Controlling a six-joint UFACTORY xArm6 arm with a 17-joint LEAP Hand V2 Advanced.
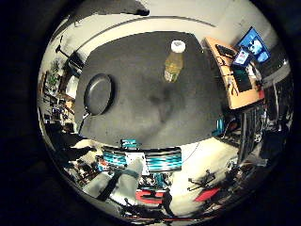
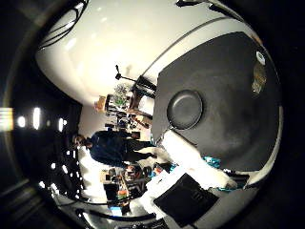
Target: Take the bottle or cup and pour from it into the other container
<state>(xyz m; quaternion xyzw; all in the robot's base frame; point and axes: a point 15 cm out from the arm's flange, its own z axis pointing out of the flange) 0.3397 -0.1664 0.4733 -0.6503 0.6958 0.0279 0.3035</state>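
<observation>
hand: hanging high above the table, touching nothing, holding nothing; only white and teal parts are showing at the near edge, so I cannot tell how far open | bottle: standing up near the far edge, white cap on | pan: sitting by a side edge, well apart from the bottle

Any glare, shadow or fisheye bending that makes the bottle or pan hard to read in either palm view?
Little finger side view: bottle readable near the table's far edge, a soft dark patch on the table beside it; pan stretched near the table's edge. Thumb side view: pan clear, bottle squashed at the frame's rim, strong glare off the white wall.
</observation>
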